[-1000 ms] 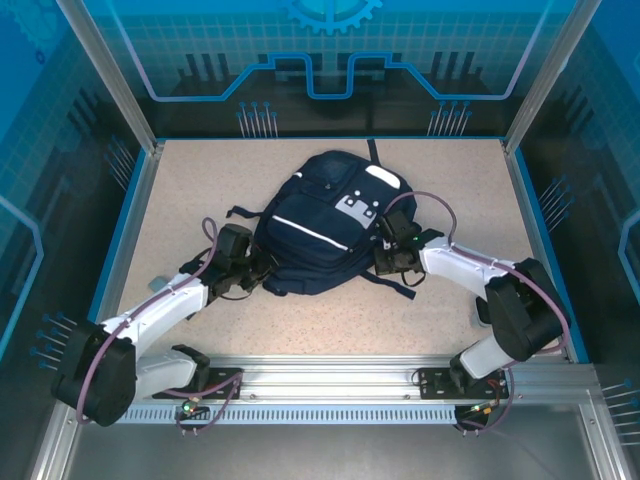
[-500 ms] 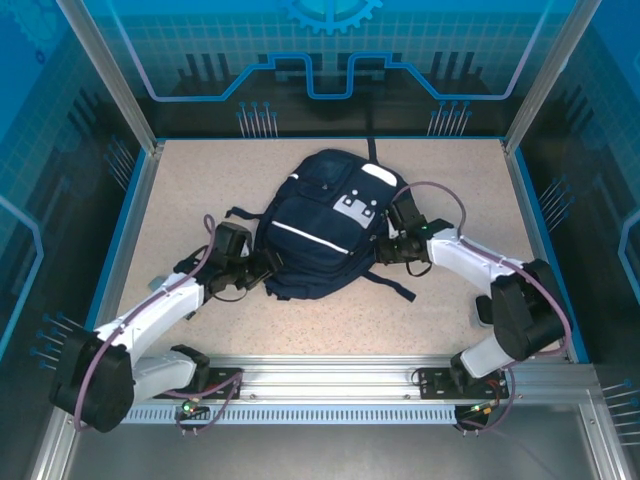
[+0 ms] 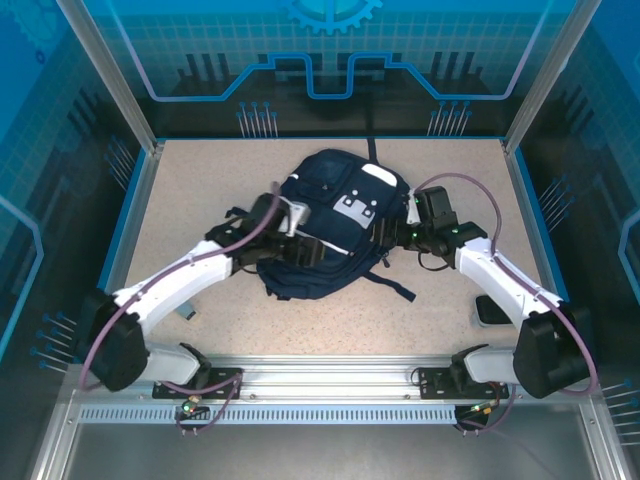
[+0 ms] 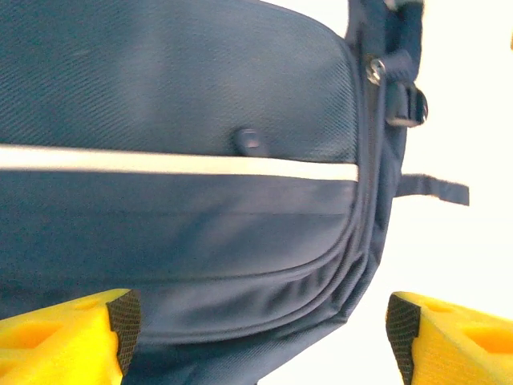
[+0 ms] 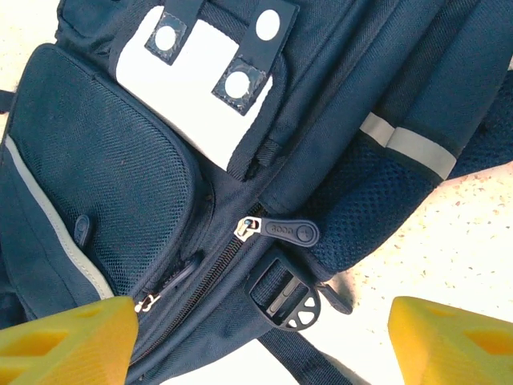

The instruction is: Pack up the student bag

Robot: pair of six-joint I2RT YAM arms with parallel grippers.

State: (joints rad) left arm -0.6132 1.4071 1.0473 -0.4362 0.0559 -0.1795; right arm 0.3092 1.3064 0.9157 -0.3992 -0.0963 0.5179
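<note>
L arm fingers (image 4: 64, 337) & R arm fingers (image 5: 449, 337) spread wide, empty.

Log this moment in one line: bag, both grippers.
student bag: lying on table | left gripper: open, over striped front | right gripper: open, near zipper pull | held: nothing

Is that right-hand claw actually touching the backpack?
Cannot tell. In the right wrist view the right gripper has its jaws open by the student bag, but no contact or gap shows plainly.

Speckled beige table (image 3: 200, 190), navy student bag (image 3: 330, 240) lying flat at its middle
</note>
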